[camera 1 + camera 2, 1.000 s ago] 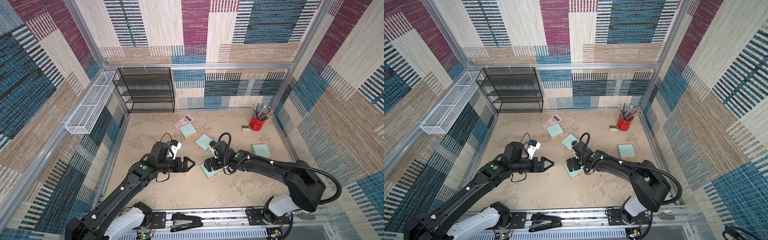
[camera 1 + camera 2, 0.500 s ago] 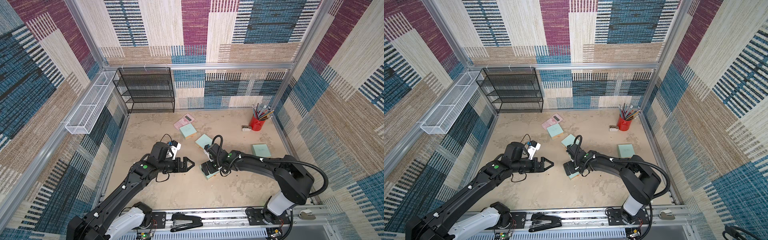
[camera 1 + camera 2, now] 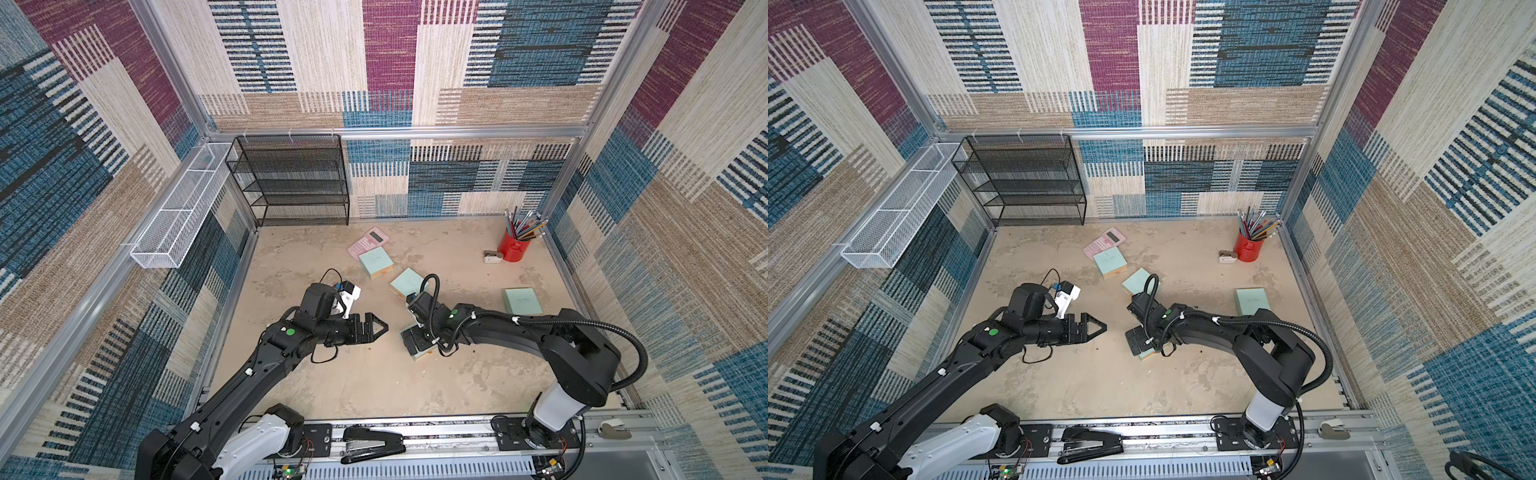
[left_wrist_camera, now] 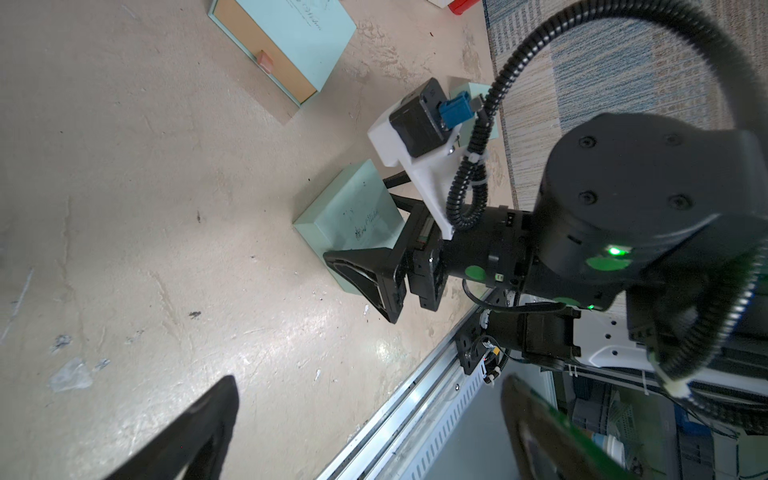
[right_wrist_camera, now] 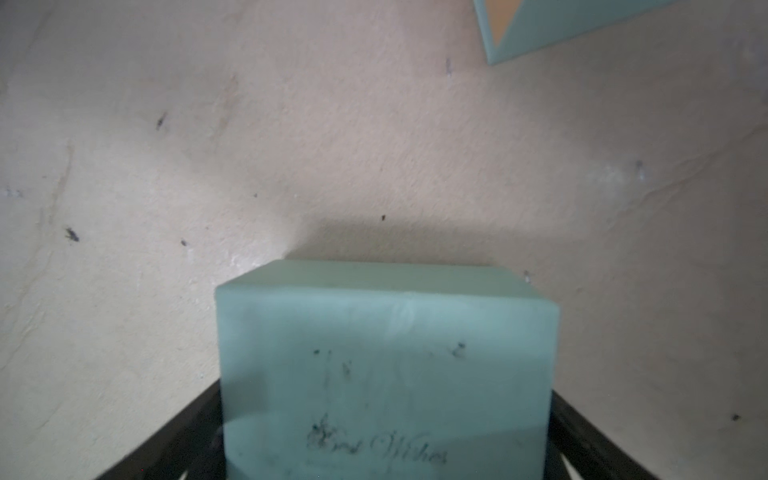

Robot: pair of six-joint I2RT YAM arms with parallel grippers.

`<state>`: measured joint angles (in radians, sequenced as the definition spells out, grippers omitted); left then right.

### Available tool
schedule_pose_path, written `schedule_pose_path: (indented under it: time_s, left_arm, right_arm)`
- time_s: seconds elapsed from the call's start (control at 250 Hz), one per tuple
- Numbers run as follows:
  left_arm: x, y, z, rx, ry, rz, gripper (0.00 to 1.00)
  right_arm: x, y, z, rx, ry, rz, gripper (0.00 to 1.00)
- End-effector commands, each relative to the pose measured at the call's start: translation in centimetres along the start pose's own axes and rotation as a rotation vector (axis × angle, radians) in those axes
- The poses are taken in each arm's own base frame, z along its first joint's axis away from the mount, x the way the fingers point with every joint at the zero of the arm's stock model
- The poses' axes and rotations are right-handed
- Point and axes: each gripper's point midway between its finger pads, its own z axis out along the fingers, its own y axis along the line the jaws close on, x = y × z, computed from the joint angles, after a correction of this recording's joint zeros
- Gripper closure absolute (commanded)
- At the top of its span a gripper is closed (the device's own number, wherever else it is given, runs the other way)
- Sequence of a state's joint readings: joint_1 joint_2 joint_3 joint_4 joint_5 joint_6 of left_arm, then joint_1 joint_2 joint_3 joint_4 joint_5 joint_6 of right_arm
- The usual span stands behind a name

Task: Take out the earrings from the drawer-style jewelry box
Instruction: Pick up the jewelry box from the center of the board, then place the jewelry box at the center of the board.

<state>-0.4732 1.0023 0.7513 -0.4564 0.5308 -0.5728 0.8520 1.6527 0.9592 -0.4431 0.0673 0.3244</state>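
A mint-green drawer-style jewelry box (image 3: 423,354) (image 3: 1149,354) (image 5: 386,353) rests on the beige floor near the middle. My right gripper (image 3: 412,340) (image 3: 1134,338) (image 5: 386,419) straddles it. The jaws are wide open and its black fingers (image 5: 183,436) flank the box's two sides. The left wrist view shows that box (image 4: 353,208) with a right finger (image 4: 365,274) along its side. My left gripper (image 3: 383,328) (image 3: 1100,328) (image 4: 370,436) hovers open and empty a short way left of the box. The earrings are hidden. Tiny pale specks (image 4: 366,309) lie on the floor; I cannot tell what they are.
Three more mint boxes lie around (image 3: 376,262) (image 3: 409,282) (image 3: 522,301), with a pink calculator (image 3: 368,241) behind them. A red pencil cup (image 3: 514,247) stands back right, a black mesh shelf (image 3: 299,183) back left, and a white wire basket (image 3: 178,212) hangs on the left wall.
The right arm has swung a little to the left and settled lower over the box. The left arm has barely moved.
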Motion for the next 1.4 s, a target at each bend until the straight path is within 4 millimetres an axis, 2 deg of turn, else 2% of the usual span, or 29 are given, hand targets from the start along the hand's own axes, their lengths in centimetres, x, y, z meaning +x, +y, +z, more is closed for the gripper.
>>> schedule_pose_path:
  time_s: [0.0,0.144,0.236,0.396,0.616,0.824,1.016,1.395]
  left_arm:
    - [-0.3,-0.6,-0.2,0.03,-0.01,0.037,0.02]
    - [-0.4,-0.7,-0.3,0.035,-0.012,0.035,0.01]
    - [-0.4,-0.7,-0.4,0.037,-0.014,0.035,0.02]
    - [-0.6,-0.9,-0.4,0.047,-0.018,0.032,0.01]
    - [-0.4,-3.4,-1.1,0.146,0.033,0.068,0.02]
    - [-1.1,-4.6,-1.9,0.149,0.049,0.132,0.01]
    - [-0.8,-4.4,-1.3,0.16,0.082,0.142,0.02]
    - [-1.0,-3.7,-1.5,0.169,0.08,0.118,0.02]
  right_arm:
    - [-0.5,-0.9,-0.2,0.032,-0.022,-0.013,0.05]
    - [-0.7,-2.5,-0.2,0.026,-0.025,0.013,0.1]
    - [-1.4,-4.3,-1.2,0.02,-0.055,0.05,0.1]
    - [-3.4,-9.4,-3.1,0.079,-0.11,0.114,0.09]
    - [-5.3,-16.1,-4.9,0.144,-0.154,0.202,0.09]
    - [-4.6,-21.2,-5.3,0.187,-0.131,0.276,0.09]
    - [-3.1,-23.8,-4.6,0.214,-0.09,0.34,0.1]
    - [-1.2,-24.4,-3.2,0.21,-0.039,0.376,0.1]
